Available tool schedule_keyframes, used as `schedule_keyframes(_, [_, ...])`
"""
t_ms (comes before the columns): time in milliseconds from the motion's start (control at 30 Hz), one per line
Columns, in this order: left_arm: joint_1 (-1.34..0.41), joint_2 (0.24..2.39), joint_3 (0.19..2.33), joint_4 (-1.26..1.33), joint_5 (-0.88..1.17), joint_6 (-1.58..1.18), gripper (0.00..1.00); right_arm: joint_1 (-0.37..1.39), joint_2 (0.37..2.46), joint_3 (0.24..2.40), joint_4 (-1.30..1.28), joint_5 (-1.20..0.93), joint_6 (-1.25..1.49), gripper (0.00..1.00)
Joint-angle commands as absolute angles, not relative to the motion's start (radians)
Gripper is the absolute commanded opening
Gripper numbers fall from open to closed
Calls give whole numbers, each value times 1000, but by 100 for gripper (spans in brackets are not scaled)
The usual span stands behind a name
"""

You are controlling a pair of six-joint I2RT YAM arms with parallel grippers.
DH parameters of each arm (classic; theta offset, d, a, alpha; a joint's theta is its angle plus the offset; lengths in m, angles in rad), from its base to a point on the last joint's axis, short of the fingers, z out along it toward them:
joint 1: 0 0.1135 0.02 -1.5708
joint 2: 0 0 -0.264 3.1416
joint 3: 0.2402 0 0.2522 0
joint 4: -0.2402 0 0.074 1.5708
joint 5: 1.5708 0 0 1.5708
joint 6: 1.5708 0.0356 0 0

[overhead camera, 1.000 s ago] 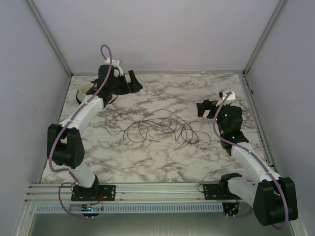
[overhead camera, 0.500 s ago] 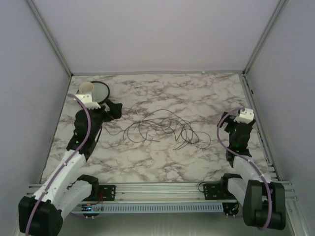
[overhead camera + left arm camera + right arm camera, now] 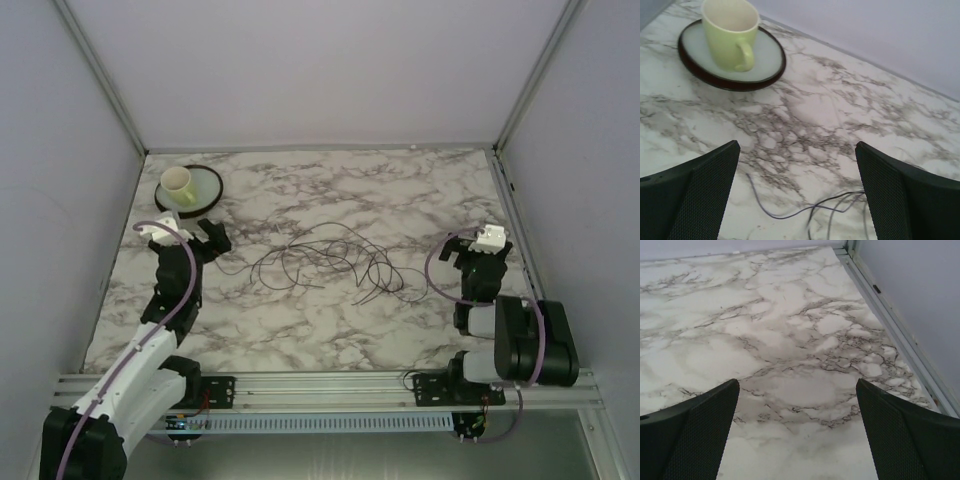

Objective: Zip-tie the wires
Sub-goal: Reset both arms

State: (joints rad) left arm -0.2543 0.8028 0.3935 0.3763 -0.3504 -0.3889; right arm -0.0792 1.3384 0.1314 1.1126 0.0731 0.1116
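Observation:
The wires (image 3: 372, 268) lie loose on the marble table (image 3: 330, 200) as thin dark loops and curls, near its middle. My left gripper (image 3: 205, 240) hangs open at the left of the table, just left of the wires' outermost strand. In the left wrist view a few strands (image 3: 782, 217) curve across the marble below the open left gripper (image 3: 796, 145), touching neither finger. My right gripper (image 3: 462, 248) is open at the right of the table, a short way right of the wires. In the right wrist view only bare marble shows between the fingers of the right gripper (image 3: 796, 382).
A pale green cup (image 3: 178, 182) (image 3: 730, 35) stands on a dark-rimmed saucer (image 3: 205, 188) (image 3: 767, 57) at the far left corner. A metal rail (image 3: 890, 325) runs along the table's right edge, and grey walls close in three sides. Both arms' bases sit on an aluminium bar (image 3: 330, 385) at the near edge.
Both arms have folded back toward the near edge. The left gripper left the cup and moved beside the wires. The right gripper drew back to the right.

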Motion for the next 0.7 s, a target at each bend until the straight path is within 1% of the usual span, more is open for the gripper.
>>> schedule_keyframes(0, [-249, 803, 326, 501, -463, -294, 100, -53, 1499, 112, 1454, -8, 71, 99])
schedule_keyframes(33, [-249, 810, 308, 520, -472, -266, 100, -34, 1559, 98, 1562, -1, 56, 99])
schedule_keyframes(100, [-249, 828, 278, 577, -486, -206, 100, -25, 1501, 151, 1356, 34, 46, 99])
schedule_keyframes(167, [-248, 853, 260, 611, -492, -159, 100, -28, 1544, 170, 1398, 66, 70, 99])
schedule_keyframes(233, [-249, 887, 242, 668, -489, -122, 100, -34, 1521, 208, 1283, 90, 86, 99])
schedule_keyframes(333, [-249, 952, 201, 801, -477, -75, 100, -34, 1535, 196, 1331, 95, 88, 99])
schedule_keyframes(467, [-247, 1105, 164, 974, -468, -8, 100, -34, 1537, 198, 1325, 94, 88, 99])
schedule_keyframes(567, [-248, 1238, 129, 1182, -435, 6, 100, -34, 1537, 200, 1324, 94, 88, 99])
schedule_keyframes(633, [-248, 1325, 144, 1256, -404, 53, 100, -35, 1536, 198, 1325, 94, 87, 99])
schedule_keyframes(667, [-248, 1351, 165, 1253, -397, 75, 100, -34, 1536, 199, 1325, 94, 87, 99])
